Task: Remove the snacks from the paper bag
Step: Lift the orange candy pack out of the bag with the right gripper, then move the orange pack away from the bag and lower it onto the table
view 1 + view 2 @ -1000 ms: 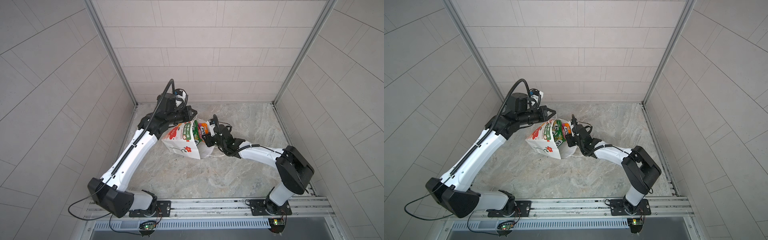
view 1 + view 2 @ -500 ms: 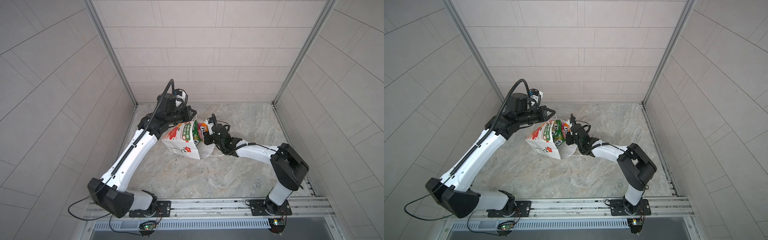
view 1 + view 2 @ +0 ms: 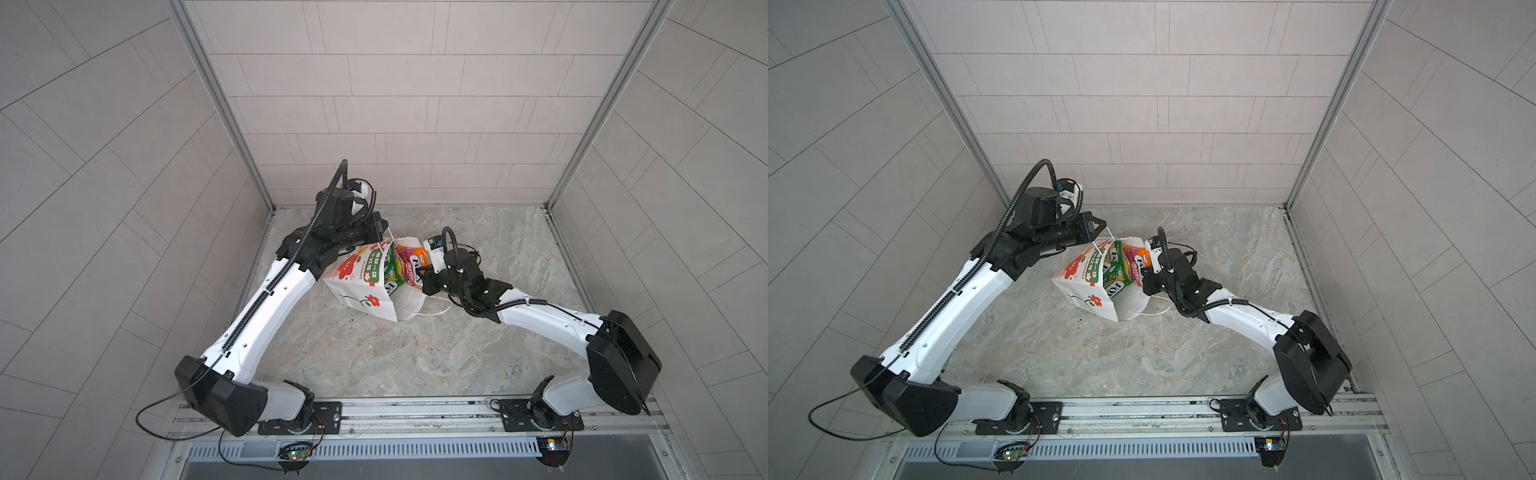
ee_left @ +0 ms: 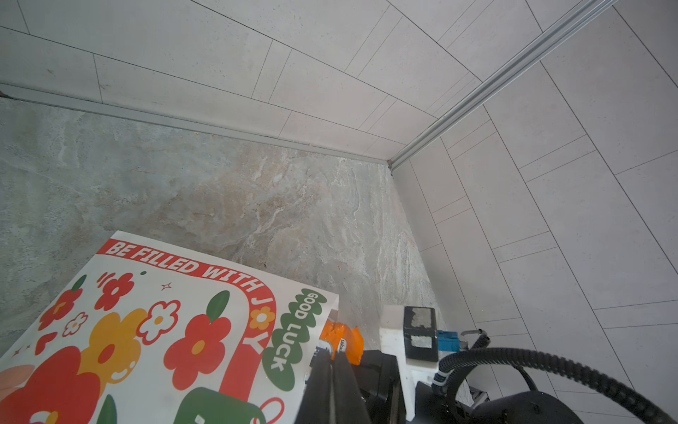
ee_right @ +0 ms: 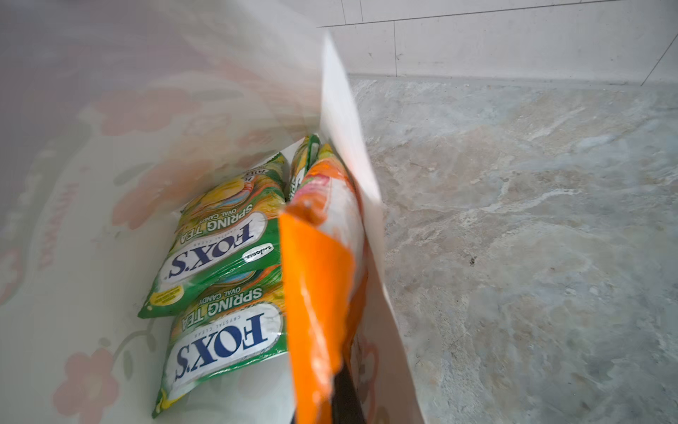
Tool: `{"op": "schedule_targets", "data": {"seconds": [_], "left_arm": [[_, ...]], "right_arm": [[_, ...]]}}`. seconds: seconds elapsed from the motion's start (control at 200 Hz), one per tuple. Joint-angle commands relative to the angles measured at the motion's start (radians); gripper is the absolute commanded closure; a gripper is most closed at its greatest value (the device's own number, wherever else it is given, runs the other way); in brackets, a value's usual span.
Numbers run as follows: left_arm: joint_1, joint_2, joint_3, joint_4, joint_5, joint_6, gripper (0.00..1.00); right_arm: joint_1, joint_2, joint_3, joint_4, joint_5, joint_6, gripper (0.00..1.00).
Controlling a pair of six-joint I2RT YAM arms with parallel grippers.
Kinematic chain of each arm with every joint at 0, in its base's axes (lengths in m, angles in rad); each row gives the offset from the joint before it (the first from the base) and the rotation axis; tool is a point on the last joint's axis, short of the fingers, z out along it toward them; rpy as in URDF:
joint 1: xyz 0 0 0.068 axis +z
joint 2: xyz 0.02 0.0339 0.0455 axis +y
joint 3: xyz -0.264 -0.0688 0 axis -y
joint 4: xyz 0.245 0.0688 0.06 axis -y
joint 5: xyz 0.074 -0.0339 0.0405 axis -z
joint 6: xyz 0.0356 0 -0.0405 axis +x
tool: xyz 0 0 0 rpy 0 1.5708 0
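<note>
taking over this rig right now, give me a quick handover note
The left gripper has its jaws shut at the top edge of the paper bag, holding it tipped with the mouth toward the right arm.
The right gripper has its jaws shut on the orange packet, which sits in the bag's mouth.
The green packets lie deeper inside.
Done: no snack is out on the table yet.
Left: draw the orange packet out, then the rest.
</note>
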Motion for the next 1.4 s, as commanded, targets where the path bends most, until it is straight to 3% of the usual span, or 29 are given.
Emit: {"op": "schedule_targets", "data": {"seconds": [0.0,0.525,0.67,0.861,1.076,1.396], "left_arm": [[-0.001,-0.012,-0.008,0.007,-0.029,0.011,1.0],[-0.018,-0.01,-0.016,0.007,-0.021,0.047,1.0],[-0.022,-0.012,-0.019,0.007,-0.021,0.051,1.0],[-0.025,-0.014,-0.021,0.007,-0.02,0.055,1.0],[-0.03,-0.022,-0.023,0.012,0.004,0.066,1.0],[-0.029,-0.046,-0.051,0.041,0.036,0.085,1.0]], "right_arm": [[-0.011,-0.072,-0.011,-0.019,-0.06,-0.019,1.0],[-0.084,-0.301,0.094,-0.224,-0.175,-0.027,1.0],[-0.155,-0.368,0.128,-0.278,-0.188,-0.002,1.0],[-0.332,-0.406,0.145,-0.35,-0.218,0.046,1.0],[-0.478,-0.262,0.178,-0.373,-0.297,0.03,1.0],[-0.516,0.155,0.367,-0.278,-0.413,0.011,1.0]]}}
